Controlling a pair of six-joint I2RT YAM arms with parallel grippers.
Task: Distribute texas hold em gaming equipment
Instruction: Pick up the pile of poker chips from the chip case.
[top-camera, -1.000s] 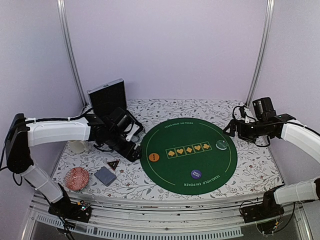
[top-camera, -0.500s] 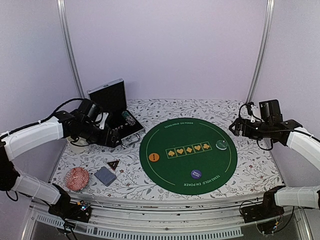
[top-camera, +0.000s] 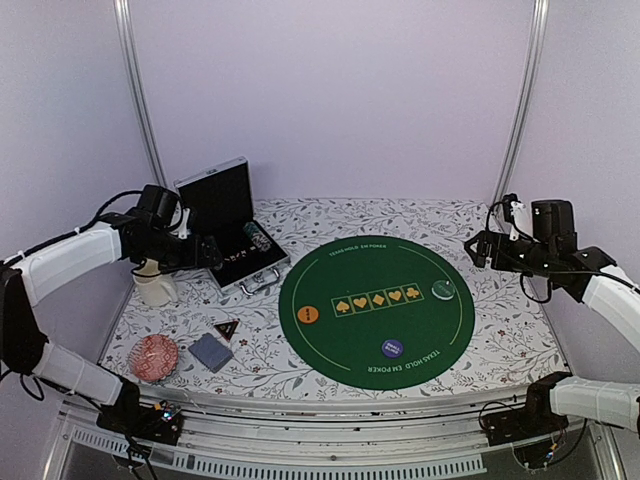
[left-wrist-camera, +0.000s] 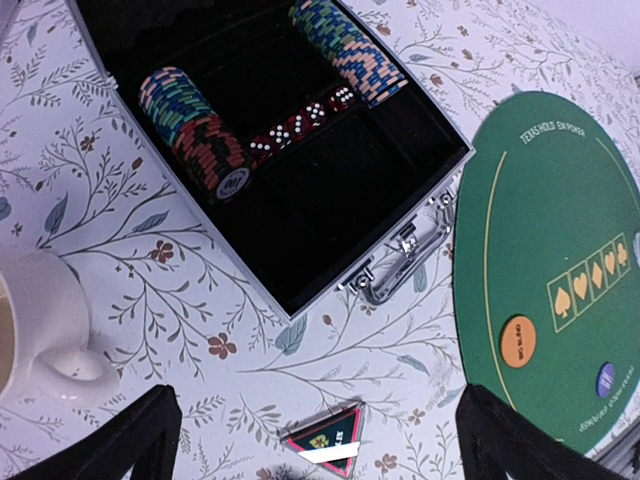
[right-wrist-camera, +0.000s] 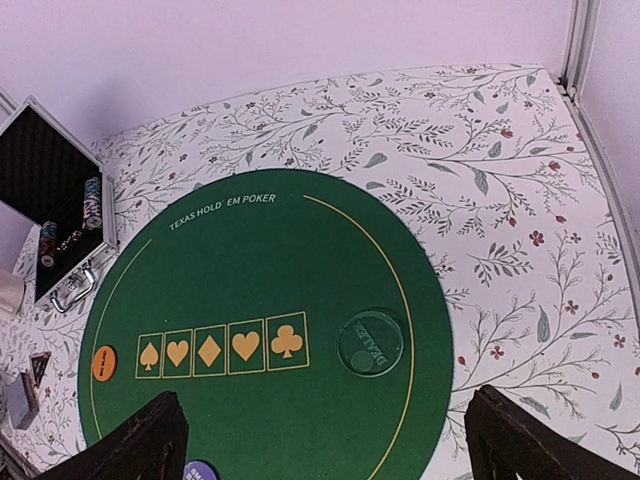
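The left gripper hung with its jaws spread wide and nothing between them, above the flowered tablecloth. The small black triangular marker lay just below the gap, and the open case sat ahead. Inside its matte black lining, two rows of striped-edge poker chips lay on their sides against opposite walls. A line of dark red dice ran between them, and the near half of the tray was bare. A metal handle and latches edged the silver rim. A glossy cream mug stood to the left of the fingers, apart from the case. The right gripper was likewise wide and held nothing, poised by the right edge of the round green felt mat. The translucent pale-green button lay just ahead of its jaws, beside a printed row of five suit boxes. The flat orange button sat near the mat's far left edge, and the purple button sat near the mat's front edge. The stack of blue-grey-backed playing cards rested on the cloth left of the mat, next to a red patterned round object. Open cloth ran behind and to the right of the mat, up to the pale walls.
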